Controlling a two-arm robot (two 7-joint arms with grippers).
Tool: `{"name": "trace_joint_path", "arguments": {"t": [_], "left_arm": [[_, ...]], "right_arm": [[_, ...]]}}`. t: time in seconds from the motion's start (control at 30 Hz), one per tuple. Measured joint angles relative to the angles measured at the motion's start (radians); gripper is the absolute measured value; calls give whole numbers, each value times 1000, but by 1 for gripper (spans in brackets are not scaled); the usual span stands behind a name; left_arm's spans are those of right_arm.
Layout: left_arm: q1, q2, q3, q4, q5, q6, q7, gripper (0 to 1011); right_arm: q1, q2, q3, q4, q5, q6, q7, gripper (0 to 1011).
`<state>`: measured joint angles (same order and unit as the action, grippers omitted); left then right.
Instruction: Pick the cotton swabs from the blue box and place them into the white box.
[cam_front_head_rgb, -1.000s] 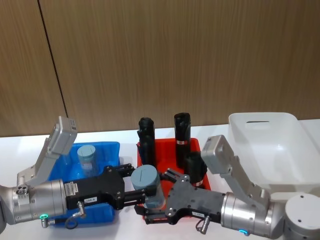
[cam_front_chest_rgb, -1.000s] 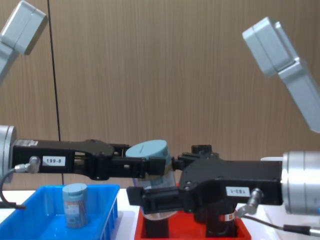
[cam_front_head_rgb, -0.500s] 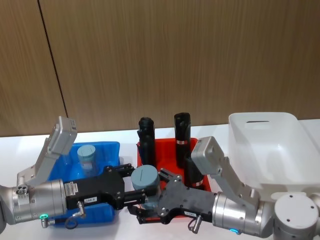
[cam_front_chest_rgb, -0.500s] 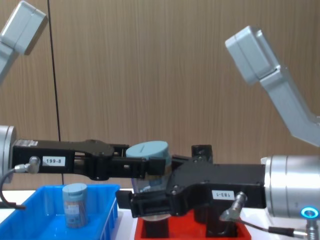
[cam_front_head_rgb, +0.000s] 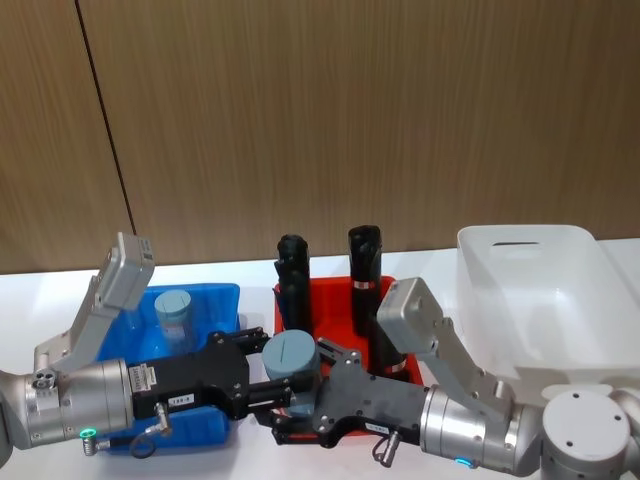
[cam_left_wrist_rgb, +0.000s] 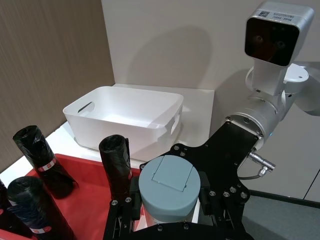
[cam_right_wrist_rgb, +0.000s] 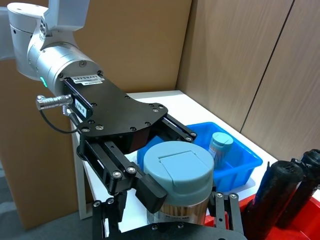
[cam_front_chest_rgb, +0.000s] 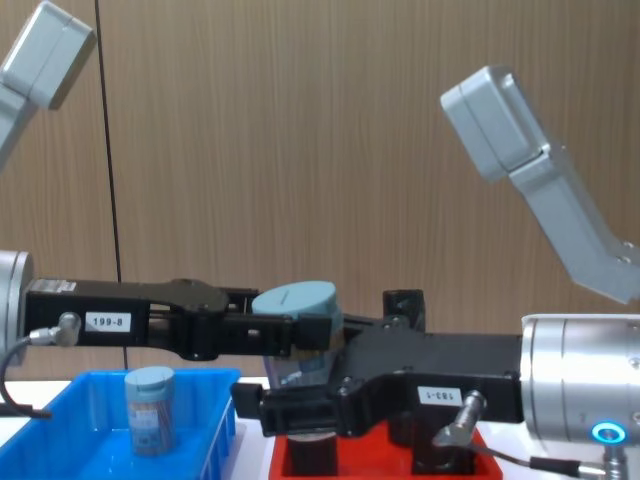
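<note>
Above the desk, our left hand (cam_front_head_rgb: 278, 372) clamps the cotton swabs (cam_front_head_rgb: 290, 353); our right hand (cam_front_head_rgb: 305, 398) straddles them, spread open.

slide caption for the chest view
Left gripper holds a swab jar aloft; open right gripper straddles its base.

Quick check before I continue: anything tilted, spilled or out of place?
Nothing spilled or damaged. The jar is held in the air by the left gripper, leaning slightly, with the right gripper open around it. The other jar stands upright in the blue box.
</note>
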<state>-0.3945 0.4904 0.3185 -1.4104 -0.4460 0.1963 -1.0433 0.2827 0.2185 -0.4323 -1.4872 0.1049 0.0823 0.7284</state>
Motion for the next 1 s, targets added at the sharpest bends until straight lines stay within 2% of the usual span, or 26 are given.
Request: {"name": "trace_joint_path", "arguments": {"t": [0.1, 0.13, 0.17, 0.33, 0.73, 1.0], "left_arm": [[0, 0, 0, 0, 0, 0, 0, 664], [0, 0, 0, 0, 0, 0, -2, 665], [0, 0, 0, 0, 0, 0, -2, 665], [0, 0, 0, 0, 0, 0, -3, 665], [0, 0, 0, 0, -2, 0, -3, 665], [0, 0, 0, -1, -2, -1, -3, 665]], "right_arm": [[0, 2, 0, 1, 0, -6, -5, 890], [0, 3, 0, 2, 0, -7, -6, 890], [0, 4, 0, 2, 1, -9, -7, 824], [-1, 9, 0, 1, 6, -15, -9, 754], [-10, 24, 3, -15, 22, -24, -10, 671], [-16, 34, 2, -26, 31, -26, -10, 650]]}}
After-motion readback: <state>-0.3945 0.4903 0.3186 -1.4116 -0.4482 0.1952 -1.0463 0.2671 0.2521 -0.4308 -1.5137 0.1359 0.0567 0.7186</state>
